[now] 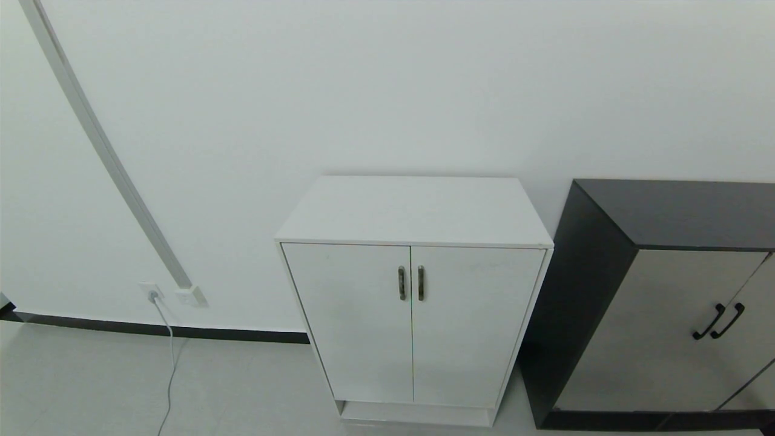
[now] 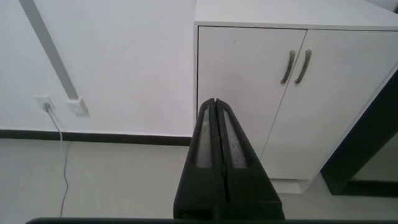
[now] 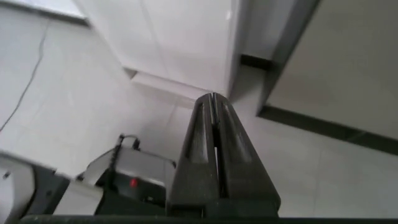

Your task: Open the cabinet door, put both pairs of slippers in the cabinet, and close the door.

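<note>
In the centre of the frame, the white cabinet [image 1: 418, 212] has a smooth matt top and faintly glossy doors [image 1: 357, 321] with dull brushed-metal handles [image 1: 402, 283]. At right, the black cabinet [image 1: 596, 272] has matt sides and glossy, reflective door panels [image 1: 654, 327]. The pale floor [image 1: 242, 387] at lower left looks smooth, with a soft sheen.

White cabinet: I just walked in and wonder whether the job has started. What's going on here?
Nothing is being handled now. The white cabinet stands against the wall with both doors shut, its two handles side by side at the middle. The left gripper is shut and empty, in the air in front of the cabinet. The right gripper is also shut and empty, over the floor near the cabinet's foot. A black cabinet stands right beside it.
</note>
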### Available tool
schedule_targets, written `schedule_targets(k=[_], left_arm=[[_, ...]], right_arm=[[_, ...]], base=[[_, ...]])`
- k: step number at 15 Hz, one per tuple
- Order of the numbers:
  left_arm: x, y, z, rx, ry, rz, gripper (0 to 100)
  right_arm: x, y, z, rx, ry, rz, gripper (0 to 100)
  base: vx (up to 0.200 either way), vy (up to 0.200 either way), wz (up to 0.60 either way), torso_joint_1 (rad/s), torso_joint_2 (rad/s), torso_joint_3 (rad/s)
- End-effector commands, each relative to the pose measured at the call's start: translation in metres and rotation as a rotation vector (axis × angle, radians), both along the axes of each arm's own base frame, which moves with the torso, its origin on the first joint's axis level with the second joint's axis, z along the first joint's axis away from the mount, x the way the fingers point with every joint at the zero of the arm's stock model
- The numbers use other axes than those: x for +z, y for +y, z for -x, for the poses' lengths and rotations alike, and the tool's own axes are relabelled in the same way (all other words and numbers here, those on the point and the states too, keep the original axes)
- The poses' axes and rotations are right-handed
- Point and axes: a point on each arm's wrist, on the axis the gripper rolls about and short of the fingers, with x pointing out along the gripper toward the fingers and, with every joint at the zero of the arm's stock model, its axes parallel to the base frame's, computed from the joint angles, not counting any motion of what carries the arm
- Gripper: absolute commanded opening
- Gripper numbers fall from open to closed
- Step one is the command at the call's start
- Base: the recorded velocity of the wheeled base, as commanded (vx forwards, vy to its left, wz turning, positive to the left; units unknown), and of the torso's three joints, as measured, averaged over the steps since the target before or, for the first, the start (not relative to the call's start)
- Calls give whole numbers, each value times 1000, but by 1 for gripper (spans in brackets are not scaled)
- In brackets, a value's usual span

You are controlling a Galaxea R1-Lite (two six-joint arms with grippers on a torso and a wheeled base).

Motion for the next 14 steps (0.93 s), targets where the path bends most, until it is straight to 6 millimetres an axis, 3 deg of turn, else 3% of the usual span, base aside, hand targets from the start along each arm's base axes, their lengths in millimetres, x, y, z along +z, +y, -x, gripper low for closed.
schedule_targets(k=[1,5,14], left_arm=[[-1,0,0,1,2,2,0],[0,0,0,1,0,2,0],[0,0,0,0,0,0,0]], right_arm=[[0,-1,1,-33,-15,4,0],[1,-3,9,-196,-117,-15,0],[-1,-4,29,-316,-378,-50,0]], base=[[0,0,0,0,0,0],[0,0,0,0,0,0],[0,0,0,0,0,0]])
